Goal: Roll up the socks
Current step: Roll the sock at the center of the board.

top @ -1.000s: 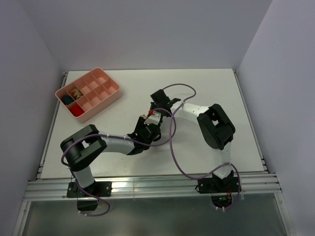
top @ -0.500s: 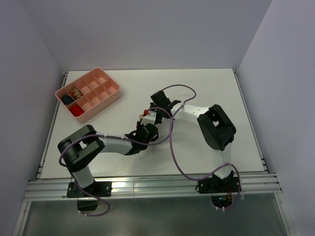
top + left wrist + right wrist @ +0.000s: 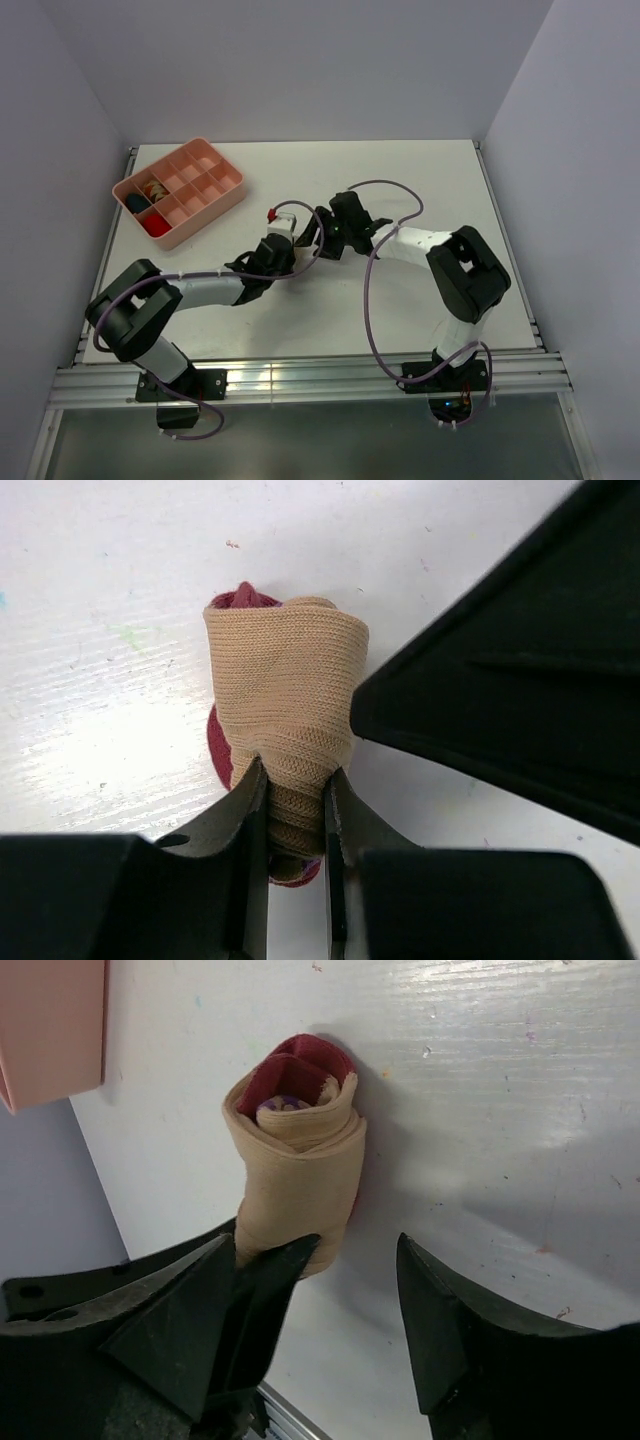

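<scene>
Left hand (image 3: 280,236), in the overhead view, reaches to the middle of the white worktop (image 3: 420,180) and is closed on a small tan sock (image 3: 284,218) wound into a roll. Just to its right, the right hand (image 3: 318,232) points at the same roll. A pink tray (image 3: 205,217) of compartments sits well apart at the far left.

From the left wrist camera, the left hand (image 3: 295,785) pinches the near end of the tan sock (image 3: 285,680) between both fingers. The fabric bunches at the pinch, and dark red shows at the far end and along the left edge. A dark finger (image 3: 500,680) of the right hand fills the right side, touching or almost touching the roll.

From the right wrist camera, the right hand (image 3: 330,1300) is spread wide and grips nothing. The tan sock (image 3: 297,1155) lies on the worktop beside its left finger, spiral end facing far, with red and a bit of purple at the core. A corner of the pink tray (image 3: 50,1020) shows at the top left.

The likely failure is unwinding. Only one end is pinched, so the far end could loosen or telescope out if the roll is lifted or dragged. A nudge from the right hand could also push the layers apart, and letting go before the cuff is tucked would probably let the fabric spring open.
</scene>
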You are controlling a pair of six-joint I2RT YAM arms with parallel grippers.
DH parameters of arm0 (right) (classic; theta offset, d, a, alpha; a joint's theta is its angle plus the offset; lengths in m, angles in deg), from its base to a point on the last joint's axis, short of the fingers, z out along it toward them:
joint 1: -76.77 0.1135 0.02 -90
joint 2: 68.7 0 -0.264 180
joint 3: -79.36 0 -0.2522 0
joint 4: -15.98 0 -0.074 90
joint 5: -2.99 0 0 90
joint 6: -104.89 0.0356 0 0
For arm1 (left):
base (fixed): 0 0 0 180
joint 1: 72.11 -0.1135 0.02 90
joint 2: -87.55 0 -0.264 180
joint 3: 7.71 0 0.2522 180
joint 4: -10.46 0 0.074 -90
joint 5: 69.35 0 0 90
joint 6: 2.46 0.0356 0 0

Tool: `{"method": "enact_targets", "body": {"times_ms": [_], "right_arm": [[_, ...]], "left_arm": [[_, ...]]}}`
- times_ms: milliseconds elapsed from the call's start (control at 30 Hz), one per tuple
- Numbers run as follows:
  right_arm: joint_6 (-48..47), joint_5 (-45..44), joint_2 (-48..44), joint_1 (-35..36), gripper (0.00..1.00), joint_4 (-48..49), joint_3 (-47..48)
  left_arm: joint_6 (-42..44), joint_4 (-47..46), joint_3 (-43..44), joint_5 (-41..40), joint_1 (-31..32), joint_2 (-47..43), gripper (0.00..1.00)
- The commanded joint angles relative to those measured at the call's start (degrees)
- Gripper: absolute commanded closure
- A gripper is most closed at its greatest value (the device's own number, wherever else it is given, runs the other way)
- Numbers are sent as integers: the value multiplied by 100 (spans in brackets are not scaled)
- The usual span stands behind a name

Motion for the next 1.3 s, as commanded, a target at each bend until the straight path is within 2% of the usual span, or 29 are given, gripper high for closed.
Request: {"method": "enact_targets", "body": {"times_ms": [0, 267, 433, 633, 833, 900, 1033, 1067, 1100, 1133, 1167, 1200, 1267], "right_arm": [[262, 132, 3, -37, 27, 721, -170], [623, 360, 408, -37, 25, 1801, -407], [746, 422, 760, -29, 23, 2004, -381], [790, 527, 1111, 24, 24, 2189, -337], [825, 782, 1428, 42, 28, 2479, -232], [790, 852, 1524, 50, 34, 2506, -231], [747, 853, 1525, 50, 57, 2585, -284], [703, 835, 1490, 50, 71, 2559, -301], [659, 757, 1446, 50, 78, 2498, -293], [571, 721, 1419, 50, 90, 2340, -267], [536, 686, 1402, 50, 95, 2252, -249], [509, 642, 1358, 50, 100, 2129, -223], [456, 624, 1305, 59, 100, 2032, -196]], "left_arm": [[-333, 518, -233, 1304, -270, -177, 99], [-675, 368, -453, 2218, -868, -344, 99], [-869, 325, -567, 2519, -1132, -309, 98], [-931, 201, -629, 2783, -1247, -160, 98], [-843, 263, -550, 2985, -1264, 60, 97], [-825, 254, -541, 3046, -1273, 95, 97], [-755, 280, -515, 3091, -1273, 95, 92], [-746, 280, -523, 3073, -1273, 78, 90], [-711, 272, -541, 3038, -1273, -1, 85], [-685, 280, -550, 2977, -1273, -45, 81], [-676, 280, -567, 2907, -1273, -106, 77], [-667, 298, -576, 2862, -1273, -237, 63], [-614, 342, -594, 2722, -1264, -396, 48]]}}
